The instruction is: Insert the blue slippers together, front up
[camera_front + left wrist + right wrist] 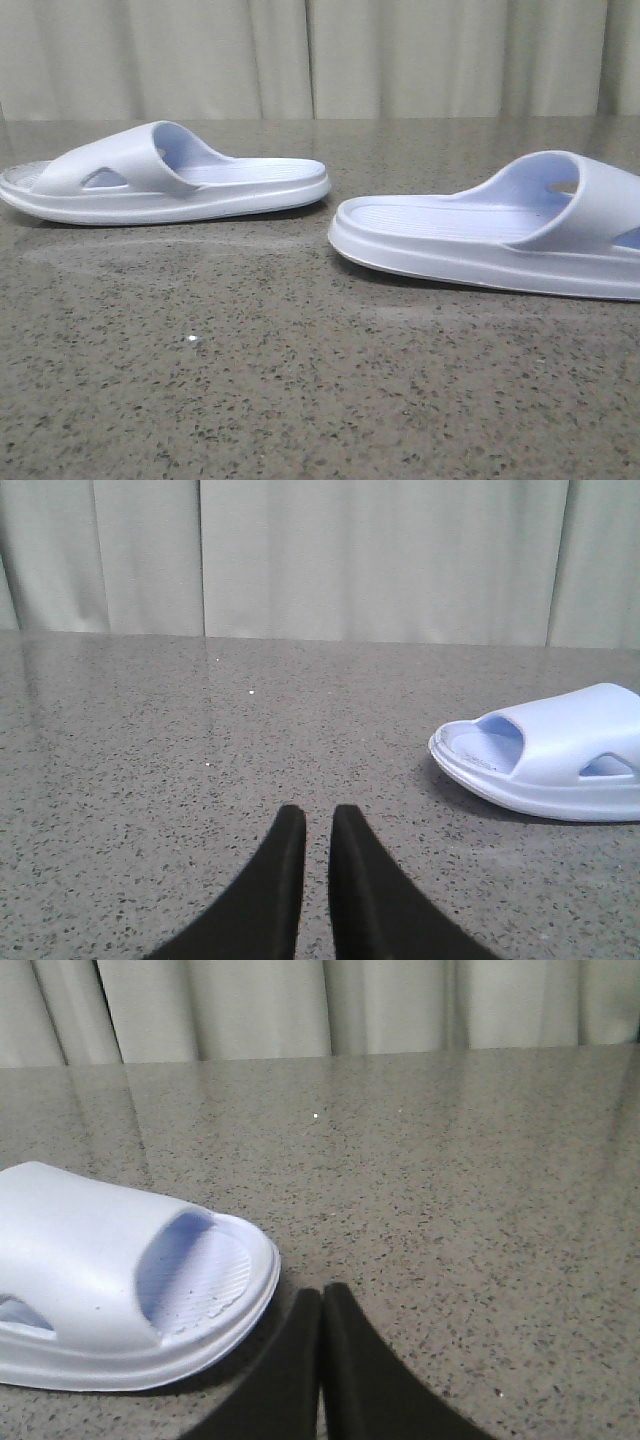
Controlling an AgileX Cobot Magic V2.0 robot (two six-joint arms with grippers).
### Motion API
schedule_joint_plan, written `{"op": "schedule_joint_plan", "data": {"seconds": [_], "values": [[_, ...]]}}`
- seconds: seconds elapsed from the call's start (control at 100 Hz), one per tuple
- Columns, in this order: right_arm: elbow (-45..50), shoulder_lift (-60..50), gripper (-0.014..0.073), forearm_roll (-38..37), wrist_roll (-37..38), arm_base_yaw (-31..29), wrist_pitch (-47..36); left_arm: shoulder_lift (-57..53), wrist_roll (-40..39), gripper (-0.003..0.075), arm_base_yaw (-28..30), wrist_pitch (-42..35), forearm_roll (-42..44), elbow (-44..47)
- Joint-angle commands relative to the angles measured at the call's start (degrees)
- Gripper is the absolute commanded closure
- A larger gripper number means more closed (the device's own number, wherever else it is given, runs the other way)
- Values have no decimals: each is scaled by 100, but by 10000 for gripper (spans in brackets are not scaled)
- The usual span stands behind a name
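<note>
1. Front view. Two blue slippers lay on the speckled grey stone worktop [250,380], soles down, straps up, apart from each other with bare worktop between them. The left slipper [165,180] sat farther back on the left, side-on, its strapped toe end toward the left edge and its open heel pointing right; one triangular vent hole showed in the strap's side. The right slipper [500,230] sat nearer and to the right, its heel pointing left toward the other's heel, its strap and toe running out of frame on the right. Ribbed footbeds were visible on both. Pale pleated curtain [320,55] hung behind the worktop. Neither tool appeared in this view.

2. Left wrist view. The left tool [318,825] was over bare worktop, its two black fingers [285,860] drawn near together with only a thin slit between the tips, gripping nothing. One slipper lay off to the side near the frame's edge, clear of the tool, toe opening and a side vent facing the camera.

3. Right wrist view. The right tool [322,1300] had its black fingers [350,1360] pressed together at the tips, gripping nothing. The other slipper lay just beside the tool; whether it touched could not be told. Its ribbed footbed showed through the strap opening.
</note>
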Motion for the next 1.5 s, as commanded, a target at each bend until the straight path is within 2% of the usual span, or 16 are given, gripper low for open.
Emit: {"op": "schedule_joint_plan", "data": {"seconds": [0.0, 1.39, 1.49], "values": [[128, -117, 672, -49, -11, 6, -449, -179, 5, 705, 6, -415, -13, 62], [128, -117, 672, -49, -11, 6, -503, -179, 5, 705, 6, -415, -13, 62], [128, -117, 672, 271, -11, 6, -651, -179, 5, 705, 6, -415, -13, 62]]}}
